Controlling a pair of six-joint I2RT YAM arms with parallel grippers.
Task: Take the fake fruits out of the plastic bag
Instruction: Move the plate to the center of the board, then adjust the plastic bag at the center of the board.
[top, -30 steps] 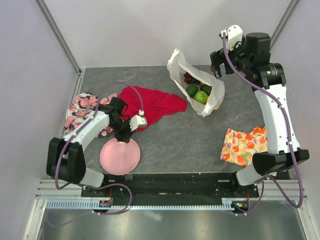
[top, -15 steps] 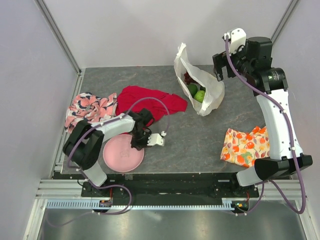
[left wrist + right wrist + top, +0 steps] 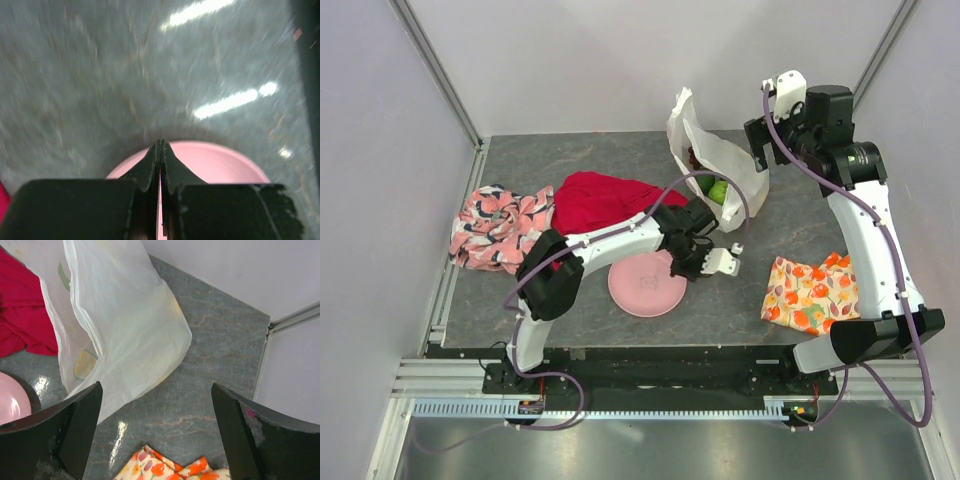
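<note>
Locate the plastic bag (image 3: pixel 735 165) at the far right-centre of the table (image 3: pixel 570 160) in the top view, the only view showing the fake fruits (image 3: pixel 718 190) inside, green pieces and a dark bunch in the open mouth; expect mostly the bag's white outer side in the right wrist view. Read the right gripper (image 3: pixel 758 138) as spread wide and empty, just right of the bag. Read the left gripper (image 3: pixel 682 266) as clamped together on the right rim of the pink plate (image 3: pixel 640 288), near of the bag, confirmed by the left wrist view alone.
</note>
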